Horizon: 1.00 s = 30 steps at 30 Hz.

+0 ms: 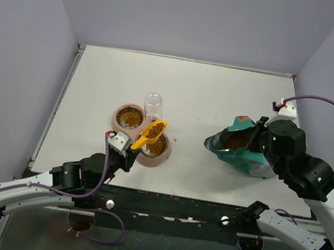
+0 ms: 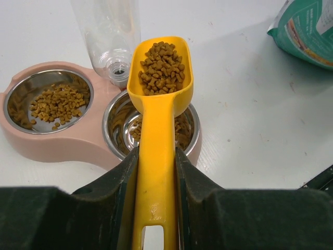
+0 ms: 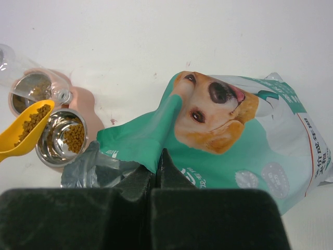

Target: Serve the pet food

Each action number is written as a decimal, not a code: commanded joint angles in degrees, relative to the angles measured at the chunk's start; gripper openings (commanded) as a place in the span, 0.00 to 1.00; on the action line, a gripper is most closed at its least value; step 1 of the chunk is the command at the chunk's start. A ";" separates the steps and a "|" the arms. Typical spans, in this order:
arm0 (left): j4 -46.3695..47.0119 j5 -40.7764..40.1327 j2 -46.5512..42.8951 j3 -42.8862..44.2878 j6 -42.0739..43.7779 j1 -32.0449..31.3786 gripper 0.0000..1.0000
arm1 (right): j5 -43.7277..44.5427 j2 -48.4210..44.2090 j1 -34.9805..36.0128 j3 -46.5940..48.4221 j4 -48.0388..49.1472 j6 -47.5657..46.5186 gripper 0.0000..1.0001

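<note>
My left gripper (image 2: pixel 156 156) is shut on the handle of a yellow scoop (image 2: pixel 158 94). The scoop holds a heap of brown pet food (image 2: pixel 162 67) above the right steel bowl (image 2: pixel 117 125) of a pink double feeder (image 1: pixel 142 135). Both bowls hold some kibble; the left bowl (image 2: pixel 52 101) has a small pile. My right gripper (image 3: pixel 156 159) is shut on the torn top edge of the teal-green bag (image 3: pixel 239 140), holding its mouth open. In the top view the scoop (image 1: pixel 151 134) hangs over the near bowl and the bag (image 1: pixel 242 150) lies at the right.
A clear plastic water bottle (image 1: pixel 153 106) stands upside down in the feeder between the bowls, right behind the scoop (image 2: pixel 106 36). The table's near edge (image 1: pixel 175 195) runs just in front of the feeder.
</note>
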 commanded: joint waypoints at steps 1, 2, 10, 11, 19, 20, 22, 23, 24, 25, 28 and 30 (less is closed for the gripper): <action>-0.69 -2.10 -1.89 0.25 -3.46 -0.36 0.00 | 0.80 -0.94 0.30 2.28 7.20 -0.44 0.00; -1.30 -2.10 -1.81 0.51 -3.81 -0.27 0.00 | 0.71 -0.95 0.39 2.20 7.28 -0.44 0.00; -4.29 -1.22 -2.77 1.65 -6.45 -0.36 0.00 | 0.71 -1.03 0.39 2.02 7.46 -0.44 0.00; -4.82 -1.39 -2.95 1.74 -7.15 -0.44 0.00 | 0.62 -1.03 0.39 2.02 7.46 -0.53 0.00; -6.93 -0.69 -4.09 1.83 -10.23 -0.44 0.00 | 0.88 -1.12 0.39 2.02 7.37 -0.70 0.00; -7.19 -0.69 -3.92 2.09 -10.58 -0.44 0.00 | 0.80 -1.03 0.39 2.11 7.37 -0.79 0.00; -7.28 -0.16 -3.74 2.10 -11.11 -0.36 0.00 | 0.88 -1.12 0.39 2.11 7.46 -0.97 0.00; -7.46 0.01 -3.74 2.10 -11.29 -0.36 0.00 | 0.88 -1.12 0.39 2.11 7.46 -0.97 0.00; -7.72 0.19 -3.48 2.18 -11.72 -0.36 0.00 | 0.88 -1.30 0.39 2.02 7.37 -1.05 0.00; -8.16 0.45 -3.30 2.27 -12.16 -0.36 0.00 | 0.97 -1.21 0.39 2.02 7.37 -1.06 0.00; -9.21 0.45 -3.04 2.71 -13.13 -0.36 0.00 | 1.06 -1.38 0.39 1.93 7.46 -0.97 0.00; -9.83 0.54 -2.86 2.80 -14.01 -0.36 0.00 | 1.06 -1.47 0.39 1.76 7.46 -0.97 0.00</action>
